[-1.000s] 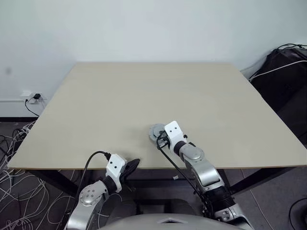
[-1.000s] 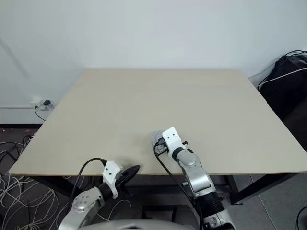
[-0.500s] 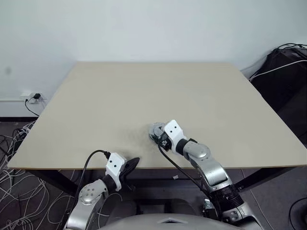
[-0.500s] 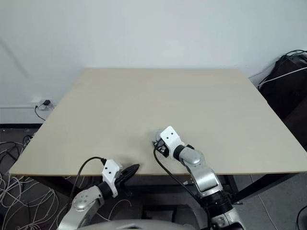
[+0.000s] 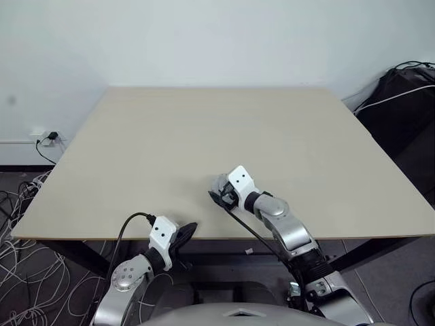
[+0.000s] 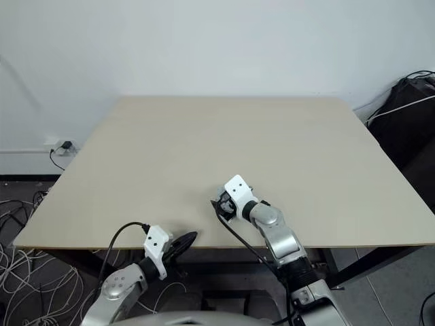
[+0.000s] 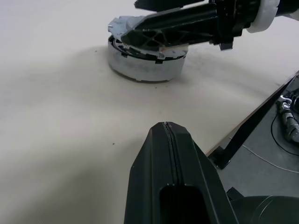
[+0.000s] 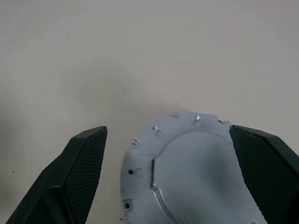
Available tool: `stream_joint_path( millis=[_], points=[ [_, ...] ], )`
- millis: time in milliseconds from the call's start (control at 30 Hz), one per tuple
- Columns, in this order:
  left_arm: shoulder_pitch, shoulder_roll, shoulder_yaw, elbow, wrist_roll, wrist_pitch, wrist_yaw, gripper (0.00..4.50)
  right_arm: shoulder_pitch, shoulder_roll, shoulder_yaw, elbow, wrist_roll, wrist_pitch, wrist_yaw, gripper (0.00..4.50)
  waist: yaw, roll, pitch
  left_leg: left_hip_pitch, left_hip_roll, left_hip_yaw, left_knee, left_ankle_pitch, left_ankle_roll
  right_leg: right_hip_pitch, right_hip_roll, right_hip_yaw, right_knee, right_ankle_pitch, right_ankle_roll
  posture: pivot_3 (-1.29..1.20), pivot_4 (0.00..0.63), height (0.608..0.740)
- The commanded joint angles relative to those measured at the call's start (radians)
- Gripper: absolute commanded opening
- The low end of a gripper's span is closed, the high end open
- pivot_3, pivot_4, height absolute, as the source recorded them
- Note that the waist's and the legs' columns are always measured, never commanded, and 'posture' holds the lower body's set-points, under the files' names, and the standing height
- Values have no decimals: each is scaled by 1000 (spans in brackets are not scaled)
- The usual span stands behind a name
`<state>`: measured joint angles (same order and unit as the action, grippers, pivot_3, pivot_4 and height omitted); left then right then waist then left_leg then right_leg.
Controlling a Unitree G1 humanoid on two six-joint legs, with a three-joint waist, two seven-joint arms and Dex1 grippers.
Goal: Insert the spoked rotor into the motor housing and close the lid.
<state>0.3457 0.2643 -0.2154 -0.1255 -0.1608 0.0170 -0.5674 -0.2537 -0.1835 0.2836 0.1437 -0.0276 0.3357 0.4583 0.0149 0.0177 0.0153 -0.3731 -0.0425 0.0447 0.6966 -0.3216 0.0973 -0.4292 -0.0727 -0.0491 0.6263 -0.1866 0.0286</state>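
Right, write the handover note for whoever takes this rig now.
Left gripper: shut, holds nothing, at the near edge of the table.
Right gripper: open, its fingers either side of the lid without gripping it.
The lid, plain grey face up, sits on a round silver-grey body on the table near the front edge. It looks tilted in the left wrist view. The spoked rotor and the copper windings cannot be seen.
Done: lid placed on top.
Left: check the lid is seated flat; press it down if not.
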Motion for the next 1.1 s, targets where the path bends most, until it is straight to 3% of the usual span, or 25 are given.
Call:
stream_joint_path(
  millis=[33,867,1033,1100],
  points=[
    [-3,-1,0,-56,-10,-4,3,0,-29,5,-37,5,18,-20,-3,4485,0,0,0,0,0,0,0,0,0,0,0,0,0,0,0,0,0,740],
    [-7,-2,8,-16,-11,-33,-6,0,-24,-7,-52,46,34,39,18,4485,0,1,0,-1,0,0,0,0,0,-1,-1,0,0,0,0,0,0,740],
    [-4,-2,10,-8,-10,-43,-6,0,-24,-2,-60,45,44,65,20,3237,0,1,0,-1,0,0,-1,0,0,-1,-1,0,0,0,0,0,0,740],
    [-5,-2,11,-3,-11,-45,-6,0,-24,0,-61,41,47,72,24,3195,0,1,-1,-1,0,0,-1,0,0,-1,-1,0,0,0,0,0,0,740]
  ],
)
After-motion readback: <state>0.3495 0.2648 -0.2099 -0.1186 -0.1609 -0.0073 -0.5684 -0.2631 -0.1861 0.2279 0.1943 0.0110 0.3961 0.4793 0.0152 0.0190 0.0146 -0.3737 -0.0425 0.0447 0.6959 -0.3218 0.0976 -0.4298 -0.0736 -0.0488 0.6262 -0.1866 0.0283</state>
